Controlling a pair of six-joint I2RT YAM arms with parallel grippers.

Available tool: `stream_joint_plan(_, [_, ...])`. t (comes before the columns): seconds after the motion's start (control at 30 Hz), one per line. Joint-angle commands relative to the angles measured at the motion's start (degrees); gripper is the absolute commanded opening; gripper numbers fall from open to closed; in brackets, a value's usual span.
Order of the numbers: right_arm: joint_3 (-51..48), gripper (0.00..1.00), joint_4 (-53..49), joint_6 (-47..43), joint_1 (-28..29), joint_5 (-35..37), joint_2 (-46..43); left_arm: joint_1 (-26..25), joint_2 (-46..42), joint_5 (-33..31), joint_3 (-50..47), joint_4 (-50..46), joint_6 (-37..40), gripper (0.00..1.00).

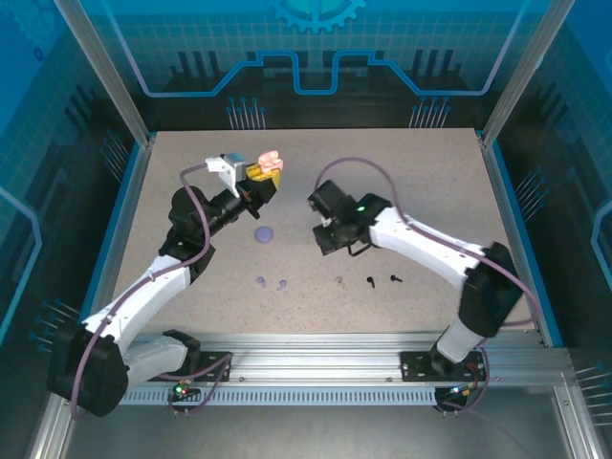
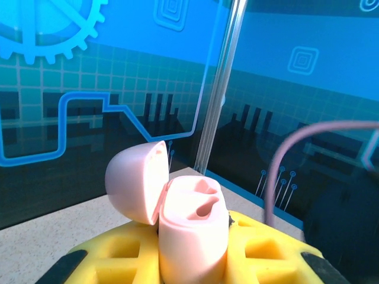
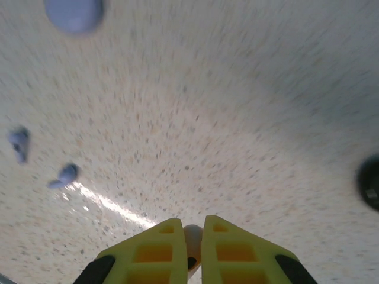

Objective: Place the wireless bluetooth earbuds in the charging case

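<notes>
My left gripper (image 2: 192,263) is shut on the pink charging case (image 2: 192,228) and holds it above the table with its lid (image 2: 133,180) swung open. Both sockets look empty. In the top view that case (image 1: 271,163) is at the back left of centre. My right gripper (image 3: 190,225) is shut on a pale pink earbud (image 3: 192,244) and hangs over bare table near the middle (image 1: 330,237). On the table in front lie two lilac earbuds (image 1: 260,280) (image 1: 281,284), one pink earbud (image 1: 338,280) and two black earbuds (image 1: 370,281) (image 1: 395,278).
A closed lilac round case (image 1: 263,233) sits on the table between the two arms, also at the top left of the right wrist view (image 3: 74,13). A black round case (image 3: 370,182) lies at that view's right edge. Metal posts and blue panels wall the table.
</notes>
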Motion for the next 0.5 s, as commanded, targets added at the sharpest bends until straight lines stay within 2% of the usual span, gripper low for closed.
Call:
stream_joint_plan(0.0, [2.85, 0.09, 0.51, -2.04, -2.32, 1.02, -7.43, -1.12, -1.75, 2.84, 0.79, 0.86, 2.34, 0.00])
stream_joint_plan(0.2, [9.11, 0.10, 5.73, -7.52, -4.06, 0.90, -15.85, -4.37, -1.29, 1.50, 0.37, 2.65, 6.42, 0.00])
stream_joint_plan(0.3, [11.48, 0.11, 10.32, -10.54, -4.06, -0.29, -18.02, -7.41, -1.07, -1.42, 1.01, 1.75, 10.66, 0.00])
stream_joint_plan(0.47, [10.38, 0.10, 22.33, -14.70, -3.97, -6.24, -20.87, -12.17, 0.42, -7.54, 2.49, 2.14, 17.85, 0.00])
